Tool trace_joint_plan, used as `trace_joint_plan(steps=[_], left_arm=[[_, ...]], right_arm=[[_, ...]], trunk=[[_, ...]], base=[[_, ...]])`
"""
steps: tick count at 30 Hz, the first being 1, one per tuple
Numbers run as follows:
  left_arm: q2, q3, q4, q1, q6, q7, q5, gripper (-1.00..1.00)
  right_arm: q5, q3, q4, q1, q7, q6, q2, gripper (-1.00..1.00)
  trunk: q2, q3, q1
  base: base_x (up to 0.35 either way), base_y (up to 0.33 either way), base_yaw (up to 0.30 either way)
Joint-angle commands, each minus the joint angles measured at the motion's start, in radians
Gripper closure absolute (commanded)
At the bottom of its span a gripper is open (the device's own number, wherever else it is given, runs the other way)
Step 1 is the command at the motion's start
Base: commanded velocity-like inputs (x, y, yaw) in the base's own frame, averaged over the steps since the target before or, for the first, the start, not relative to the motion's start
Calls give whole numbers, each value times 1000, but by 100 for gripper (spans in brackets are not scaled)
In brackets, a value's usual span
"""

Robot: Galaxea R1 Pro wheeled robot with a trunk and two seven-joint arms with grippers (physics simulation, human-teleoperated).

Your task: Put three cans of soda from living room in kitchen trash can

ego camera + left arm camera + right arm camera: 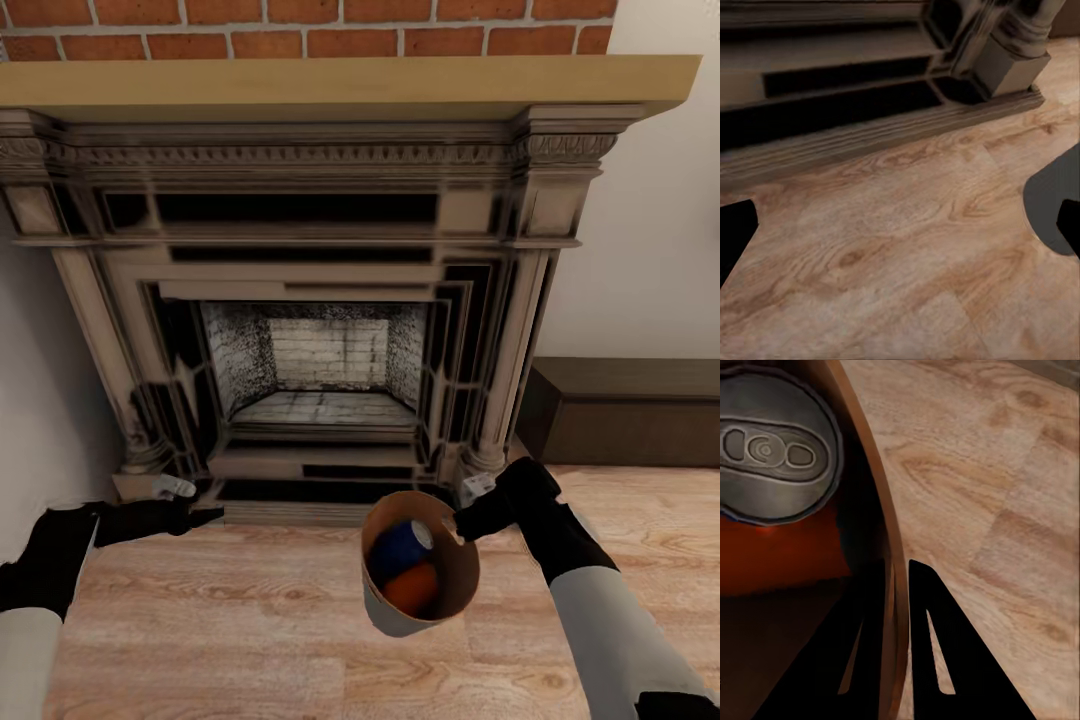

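The trash can [455, 585], tan-brown inside, hangs tilted above the wood floor in front of the fireplace, its mouth facing me. Inside it lie a dark blue can of soda [402, 547] and an orange one [412, 588]; a third can is not visible. My right gripper [462, 524] is shut on the bin's rim [881, 510], one finger inside the wall and one outside. From the right wrist, the blue can's silvery top [772, 454] sits above the orange can [780, 551]. My left gripper [200, 515] hovers open over the floor with nothing between its fingers [1059, 210].
The dark fireplace [320, 370] with its brick back and wooden mantel stands straight ahead, its base step [870, 142] close to my left gripper. A low dark cabinet [630, 410] sits along the wall at the right. Wood floor [250, 620] stretches beneath both arms.
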Motion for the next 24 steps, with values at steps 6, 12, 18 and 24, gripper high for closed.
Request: trace_joint_plan(steps=[6, 12, 18, 24], left_arm=[[-12, 14, 307, 2, -277, 270, 3, -100], [-92, 13, 399, 2, -414, 398, -8, -100], [-118, 12, 412, 8, -435, 488, -7, -100], [-123, 13, 413, 12, -440, 510, 0, -100]], right_arm=[[-21, 1, -53, 28, 2, 25, -6, 100], [-20, -51, -58, 45, 0, 25, -54, 100], [-21, -151, -48, 48, -38, 25, -111, 100], [-26, -171, 19, 48, -50, 25, -191, 100]], trunk=[[0, 0, 0], [0, 0, 0], [-7, -3, 4], [-11, -26, 8]], base=[[0, 0, 0], [0, 0, 0], [0, 0, 0], [0, 0, 0]])
